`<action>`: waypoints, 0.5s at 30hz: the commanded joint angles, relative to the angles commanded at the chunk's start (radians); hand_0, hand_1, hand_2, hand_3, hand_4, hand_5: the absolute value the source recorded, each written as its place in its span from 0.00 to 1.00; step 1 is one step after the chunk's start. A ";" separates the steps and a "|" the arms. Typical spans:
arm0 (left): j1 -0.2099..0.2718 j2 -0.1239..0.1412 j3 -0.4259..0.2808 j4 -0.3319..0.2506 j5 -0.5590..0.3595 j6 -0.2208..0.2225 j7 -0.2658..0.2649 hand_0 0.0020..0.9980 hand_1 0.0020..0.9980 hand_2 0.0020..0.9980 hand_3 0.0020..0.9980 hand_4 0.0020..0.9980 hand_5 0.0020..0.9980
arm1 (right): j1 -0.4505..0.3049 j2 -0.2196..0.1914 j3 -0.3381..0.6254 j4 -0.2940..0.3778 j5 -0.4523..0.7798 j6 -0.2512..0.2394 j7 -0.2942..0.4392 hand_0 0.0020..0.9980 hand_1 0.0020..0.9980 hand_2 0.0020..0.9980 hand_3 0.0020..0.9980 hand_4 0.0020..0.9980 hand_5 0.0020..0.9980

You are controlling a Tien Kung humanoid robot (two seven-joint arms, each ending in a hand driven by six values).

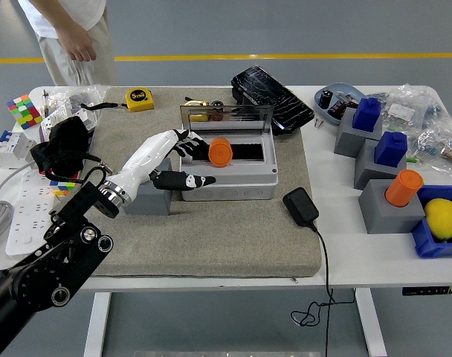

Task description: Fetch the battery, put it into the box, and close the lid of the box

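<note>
An orange cylindrical battery (220, 152) lies inside the grey box (241, 182) in the middle of the mat. The box's clear lid (226, 118) stands upright at its far edge. My left hand (183, 158) hovers at the box's left end, fingers spread, thumb stretched along the front wall. It holds nothing and sits just left of the battery. My right arm is out of view.
A black charger (300, 206) with its cable lies right of the box. Grey blocks with blue (390, 148) and orange (402, 187) pieces stand at right. A yellow tape measure (140, 98) and black case (270, 97) lie behind. A person (70, 37) stands at far left.
</note>
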 joint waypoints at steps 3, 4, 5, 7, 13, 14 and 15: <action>-0.007 -0.016 0.019 -0.006 -0.001 0.000 0.000 0.46 0.56 0.56 0.62 1.00 0.40 | 0.001 0.000 -0.005 0.000 0.003 0.000 0.002 0.63 0.64 0.67 0.58 1.00 0.52; -0.011 -0.023 0.027 -0.006 0.000 0.000 0.001 0.46 0.56 0.56 0.62 1.00 0.40 | 0.001 0.001 -0.008 0.000 0.006 0.001 0.003 0.63 0.64 0.67 0.58 1.00 0.52; -0.015 -0.029 0.033 -0.005 0.001 -0.001 0.002 0.46 0.56 0.56 0.62 1.00 0.40 | 0.001 0.001 -0.011 0.000 0.009 0.001 0.004 0.63 0.64 0.67 0.58 1.00 0.51; -0.023 -0.040 0.045 -0.001 0.002 0.000 0.003 0.46 0.56 0.56 0.62 1.00 0.40 | 0.002 0.001 -0.016 0.000 0.011 0.001 0.005 0.63 0.64 0.67 0.58 1.00 0.51; -0.047 -0.063 0.069 0.012 0.005 0.000 0.004 0.46 0.56 0.56 0.62 1.00 0.41 | 0.002 0.001 -0.018 0.000 0.012 0.002 0.006 0.63 0.64 0.67 0.58 1.00 0.51; -0.051 -0.066 0.072 0.013 0.006 0.000 0.004 0.46 0.56 0.56 0.62 1.00 0.41 | 0.002 0.001 -0.017 0.000 0.011 0.002 0.005 0.63 0.64 0.67 0.58 1.00 0.51; -0.058 -0.074 0.079 0.015 0.004 0.001 0.002 0.46 0.56 0.56 0.62 1.00 0.41 | 0.002 0.001 -0.017 0.000 0.010 0.002 0.005 0.63 0.64 0.67 0.58 1.00 0.51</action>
